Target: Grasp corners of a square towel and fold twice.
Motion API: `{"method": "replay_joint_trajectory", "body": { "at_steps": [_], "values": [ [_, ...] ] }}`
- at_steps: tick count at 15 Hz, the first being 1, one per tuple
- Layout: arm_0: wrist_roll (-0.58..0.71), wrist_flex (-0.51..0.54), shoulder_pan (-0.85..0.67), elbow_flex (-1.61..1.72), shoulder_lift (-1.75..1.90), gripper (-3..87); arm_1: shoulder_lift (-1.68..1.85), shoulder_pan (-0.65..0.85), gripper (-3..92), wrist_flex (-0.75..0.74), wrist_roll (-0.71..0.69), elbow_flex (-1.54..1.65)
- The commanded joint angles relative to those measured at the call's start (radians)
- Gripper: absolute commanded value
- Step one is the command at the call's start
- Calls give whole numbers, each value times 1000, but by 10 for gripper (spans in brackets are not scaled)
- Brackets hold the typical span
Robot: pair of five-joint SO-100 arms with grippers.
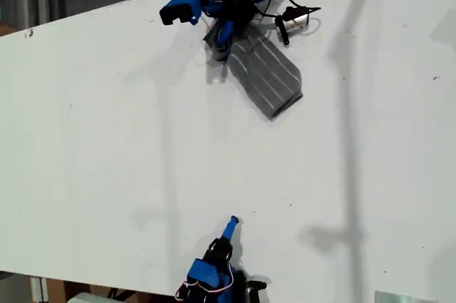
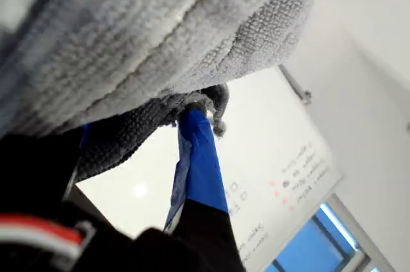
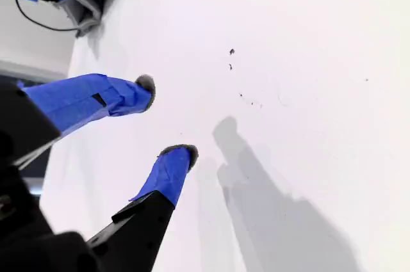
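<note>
My first pincer clamps the towel.

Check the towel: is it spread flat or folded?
Folded, at least once. In the exterior view the towel lies as a narrow strip with doubled layers at its free end; my first claw grips the other end.

No text can be read. In the first wrist view a white board carries several short rows of small dark and reddish markings, too blurred to make out. Nothing else bears lettering, numbers or brands.
</note>
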Motion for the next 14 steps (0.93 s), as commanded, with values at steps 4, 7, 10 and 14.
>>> {"method": "replay_joint_trajectory", "body": {
  "at_steps": [4, 7, 10, 14],
  "values": [
    [8, -15, -6, 5, 5, 172, -115, 17, 231, 81, 20, -75],
    [8, -15, -6, 5, 5, 172, -179, 20, 231, 130, 46, -87],
    [8, -15, -6, 5, 5, 172, -224, 18, 231, 164, 71, -89],
    [8, -15, -6, 5, 5, 172, -333, 15, 231, 242, 92, -152]
  ]
}}
